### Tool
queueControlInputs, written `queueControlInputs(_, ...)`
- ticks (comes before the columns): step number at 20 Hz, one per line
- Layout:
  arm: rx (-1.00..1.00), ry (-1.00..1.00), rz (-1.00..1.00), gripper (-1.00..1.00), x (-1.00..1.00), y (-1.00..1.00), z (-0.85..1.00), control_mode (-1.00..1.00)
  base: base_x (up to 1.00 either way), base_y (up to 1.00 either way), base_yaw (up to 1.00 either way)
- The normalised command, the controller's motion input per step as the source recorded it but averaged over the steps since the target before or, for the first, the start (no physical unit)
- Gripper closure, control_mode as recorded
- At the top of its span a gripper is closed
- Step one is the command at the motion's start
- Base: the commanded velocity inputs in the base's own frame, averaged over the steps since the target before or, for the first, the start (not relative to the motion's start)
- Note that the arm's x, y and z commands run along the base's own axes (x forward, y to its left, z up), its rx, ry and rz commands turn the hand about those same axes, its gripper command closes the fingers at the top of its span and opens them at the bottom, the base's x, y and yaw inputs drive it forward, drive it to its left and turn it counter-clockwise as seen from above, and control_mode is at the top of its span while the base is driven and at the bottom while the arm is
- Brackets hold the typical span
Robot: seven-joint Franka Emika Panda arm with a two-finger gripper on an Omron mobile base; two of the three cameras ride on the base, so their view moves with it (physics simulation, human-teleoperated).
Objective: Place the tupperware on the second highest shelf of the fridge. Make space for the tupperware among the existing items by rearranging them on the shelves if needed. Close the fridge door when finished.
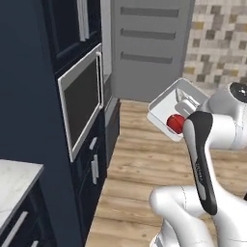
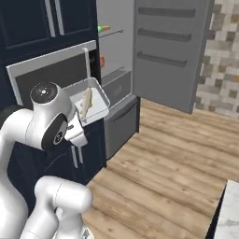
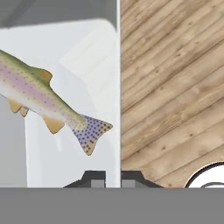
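The fridge door (image 2: 170,51) is swung wide open. The wood floor (image 2: 177,154) before the fridge (image 2: 116,51) is bare, so there is room.

Navy cabinet (image 1: 29,96) on left with built-in microwave (image 1: 82,101). Wood plank floor (image 1: 140,183). Mosaic tile wall (image 1: 222,38) far right. Marble worktop (image 1: 12,185) corner near left.

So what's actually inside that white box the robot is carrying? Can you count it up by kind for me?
Inside the tupperware:
Fish: 1
Red round item: 1
Total: 2
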Motion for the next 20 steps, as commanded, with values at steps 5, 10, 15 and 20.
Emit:
queueControlInputs(5, 0.00, 0.00, 0.00, 1.00, 0.00, 0.00, 0.00, 1.00, 1.00, -0.67, 0.36)
queueControlInputs(10, 0.00, 0.00, 0.00, 1.00, 0.00, 0.00, 0.00, 1.00, 1.00, -0.74, 0.34)
queueControlInputs(15, 0.00, 0.00, 0.00, 1.00, 0.00, 0.00, 0.00, 1.00, 0.95, -0.85, 0.33)
queueControlInputs(20, 0.00, 0.00, 0.00, 1.00, 0.00, 0.00, 0.00, 1.00, 0.82, -0.88, 0.30)
